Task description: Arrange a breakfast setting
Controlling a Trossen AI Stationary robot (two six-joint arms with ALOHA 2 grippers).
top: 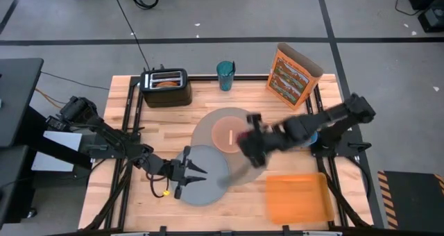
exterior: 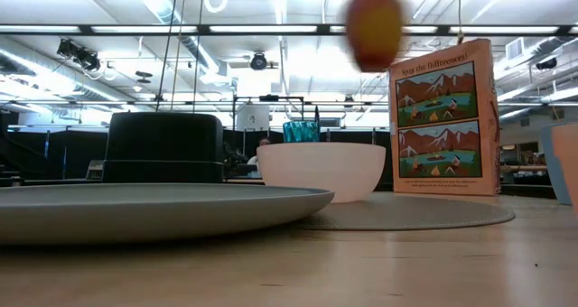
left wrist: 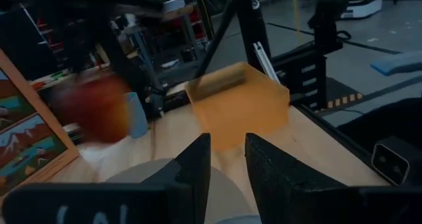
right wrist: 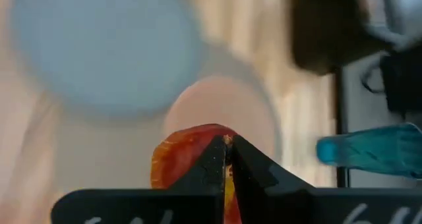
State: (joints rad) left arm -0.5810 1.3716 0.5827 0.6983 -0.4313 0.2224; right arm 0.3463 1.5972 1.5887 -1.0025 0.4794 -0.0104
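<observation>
My right gripper point(top: 244, 143) is shut on the red-yellow apple point(exterior: 373, 27), high above the pink bowl point(top: 227, 134). The bowl stands on the round tan mat point(top: 205, 127). The apple also shows in the right wrist view point(right wrist: 184, 159) and the left wrist view point(left wrist: 92, 109). My left gripper point(top: 196, 173) is open over the left part of the grey-blue plate point(top: 215, 173); its fingers frame a gap in the left wrist view point(left wrist: 227, 159). The cereal box point(top: 293, 75) stands at the back right. The toast ring point(top: 166, 83) sits in the toaster. The small light-blue cup point(left wrist: 136, 115) stands by the right arm. The spoon is in the pink bowl. My right gripper holds the apple between its two fingers point(right wrist: 254, 168), whose tips nearly meet at the apple's upper side point(right wrist: 198, 137). The fingers themselves hide the exact place of contact. The apple is lifted clear, in the air above the bowl.
A black toaster point(top: 165, 87) and a teal cup point(top: 225, 75) stand along the far edge. A flat orange tray point(top: 297, 196) lies at the near right. The plate's right part overlaps the mat's near edge.
</observation>
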